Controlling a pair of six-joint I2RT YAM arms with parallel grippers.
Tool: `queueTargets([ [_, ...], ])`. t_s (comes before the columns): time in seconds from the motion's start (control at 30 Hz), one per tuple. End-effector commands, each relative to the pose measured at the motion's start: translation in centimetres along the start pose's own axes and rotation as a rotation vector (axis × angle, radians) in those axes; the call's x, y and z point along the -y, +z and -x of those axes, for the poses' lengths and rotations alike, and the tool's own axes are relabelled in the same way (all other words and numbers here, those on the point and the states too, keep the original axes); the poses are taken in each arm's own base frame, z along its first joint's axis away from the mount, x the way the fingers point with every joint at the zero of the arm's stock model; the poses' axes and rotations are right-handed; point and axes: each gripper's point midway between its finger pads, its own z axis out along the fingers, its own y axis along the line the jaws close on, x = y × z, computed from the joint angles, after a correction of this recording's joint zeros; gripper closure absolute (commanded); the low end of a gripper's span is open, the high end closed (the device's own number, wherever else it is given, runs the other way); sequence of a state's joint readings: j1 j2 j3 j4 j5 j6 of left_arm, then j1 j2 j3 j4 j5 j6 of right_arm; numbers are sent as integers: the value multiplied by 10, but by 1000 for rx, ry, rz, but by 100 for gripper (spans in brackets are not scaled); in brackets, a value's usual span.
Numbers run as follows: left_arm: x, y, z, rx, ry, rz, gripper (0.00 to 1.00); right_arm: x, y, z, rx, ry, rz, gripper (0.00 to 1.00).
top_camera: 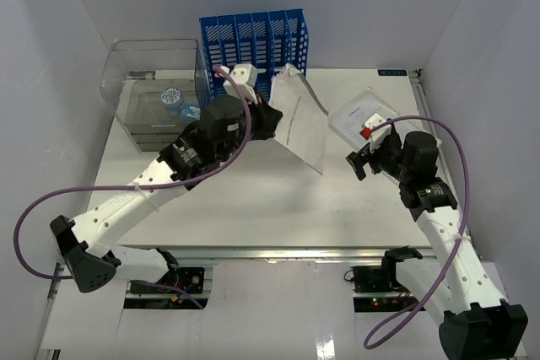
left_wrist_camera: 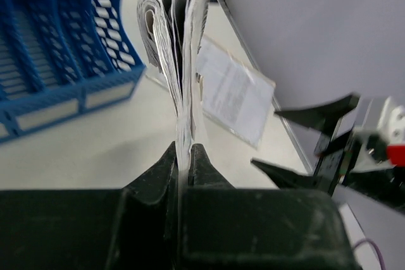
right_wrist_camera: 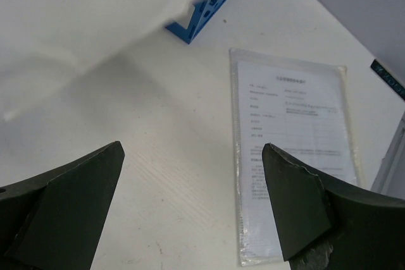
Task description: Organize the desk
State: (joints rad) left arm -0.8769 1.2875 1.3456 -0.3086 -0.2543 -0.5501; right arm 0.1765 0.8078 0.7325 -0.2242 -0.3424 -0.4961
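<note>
White tabletop (top_camera: 253, 208) fills the view, and the job looks half done. Blue file rack (top_camera: 253, 40) stands at the far edge, clear box (top_camera: 152, 90) in the far-left corner. That sheaf of papers (top_camera: 299, 124) is pinched tight in the left gripper (left_wrist_camera: 185, 162), not yet slotted. One sleeved sheet (top_camera: 363, 115) lies loose near the far-right corner; right gripper (right_wrist_camera: 193, 175) wide open, empty.

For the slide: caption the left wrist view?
Left jaws clamped on a white paper sheaf, blue slotted plastic rack beyond.

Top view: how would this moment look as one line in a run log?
left gripper: shut on paper stack, held near blue rack | right gripper: open, near sleeved sheet on desk
</note>
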Motion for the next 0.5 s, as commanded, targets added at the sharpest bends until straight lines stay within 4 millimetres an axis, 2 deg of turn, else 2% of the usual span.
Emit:
queueTargets([
  [0.0, -28, -38, 101, 236, 141, 210, 100, -10, 11, -3, 67, 86, 33, 4],
  [0.07, -39, -36, 131, 284, 190, 277, 100, -12, 12, -6, 66, 93, 40, 3],
  [0.23, -69, -17, 173, 328, 237, 353, 100, -14, 11, -11, 67, 81, 35, 3],
  [0.47, -82, 30, 189, 327, 324, 387, 100, -17, 12, -16, 59, 76, 43, 3],
])
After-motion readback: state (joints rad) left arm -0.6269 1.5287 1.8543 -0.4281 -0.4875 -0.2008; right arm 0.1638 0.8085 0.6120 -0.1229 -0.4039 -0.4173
